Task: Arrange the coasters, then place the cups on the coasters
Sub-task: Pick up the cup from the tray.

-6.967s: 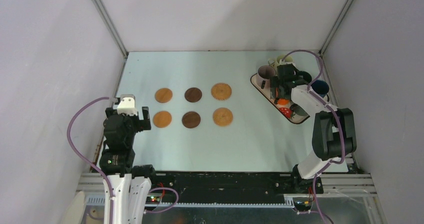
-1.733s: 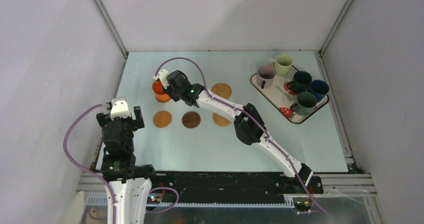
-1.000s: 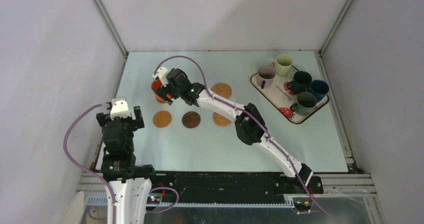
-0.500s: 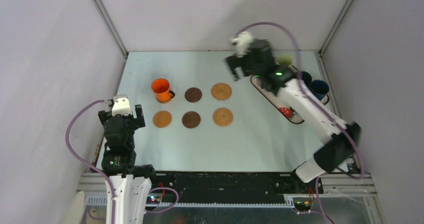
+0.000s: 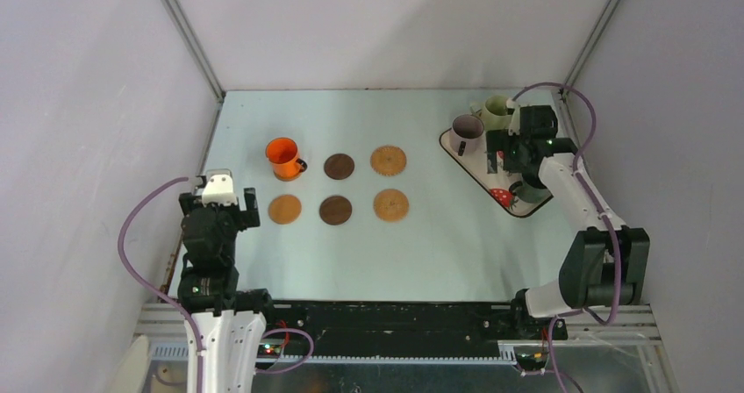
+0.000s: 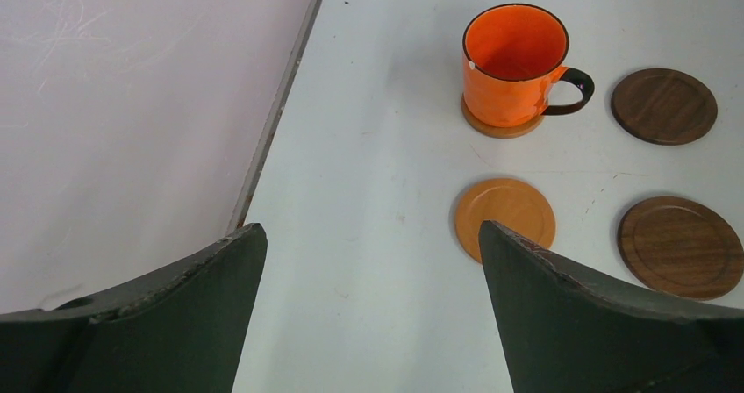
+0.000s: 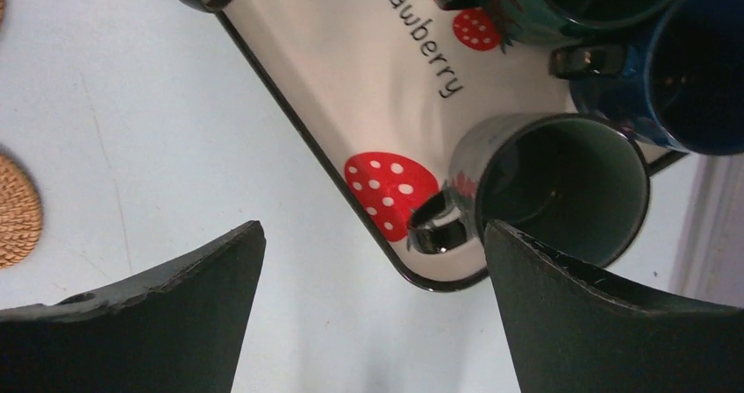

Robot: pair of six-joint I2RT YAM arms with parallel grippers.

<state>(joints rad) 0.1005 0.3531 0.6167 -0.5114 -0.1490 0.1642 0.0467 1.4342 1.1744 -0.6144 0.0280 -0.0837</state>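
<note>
Now that the orange handled mug [image 5: 282, 158] is set on the far-left tan round coaster [image 6: 496, 131], one cup of six is placed, and the five other coasters [image 5: 336, 210] are left bare on the pale desk [image 5: 421, 244]. The right hand [image 7: 373, 314] has been swung back over the white strawberry-print tray [image 7: 351, 86], spread wide and empty, with a dark green mug [image 7: 561, 187] just beneath it, judged the next pick. The left hand [image 6: 373, 314] is held wide open and empty near the front-left tan coaster [image 6: 504, 217].

Six flat round coasters [image 5: 390, 204], six small handled cups [image 5: 282, 157], one white strawberry-print tray [image 7: 351, 86]
</note>
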